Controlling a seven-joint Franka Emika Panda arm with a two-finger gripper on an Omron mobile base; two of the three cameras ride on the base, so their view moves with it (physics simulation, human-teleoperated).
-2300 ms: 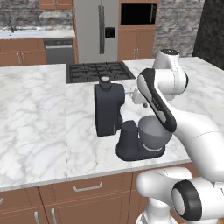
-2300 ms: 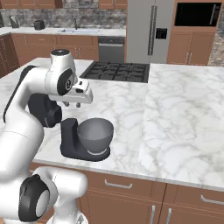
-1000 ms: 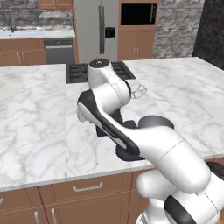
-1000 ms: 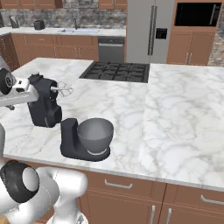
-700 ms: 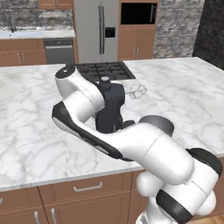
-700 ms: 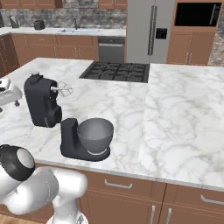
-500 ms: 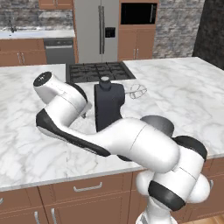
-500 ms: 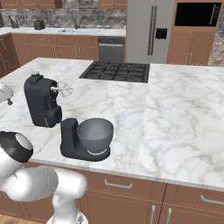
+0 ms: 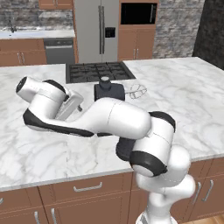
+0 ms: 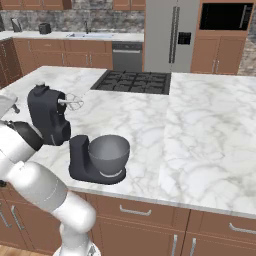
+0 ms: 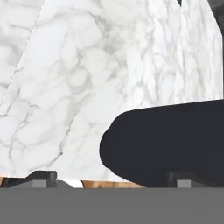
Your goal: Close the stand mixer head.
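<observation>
While the stand mixer head (image 10: 48, 120) stands tilted up, the arm (image 9: 113, 120) reaches leftward; claw (image 11: 109, 177) parted.

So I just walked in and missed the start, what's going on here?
A white robot arm is working on a dark stand mixer on the marble island. The stand mixer head is tilted up and back, whisk in the air, clear of the grey bowl. The hand is beside the head, fingertips far apart, holding nothing. The head isn't closed yet.
</observation>
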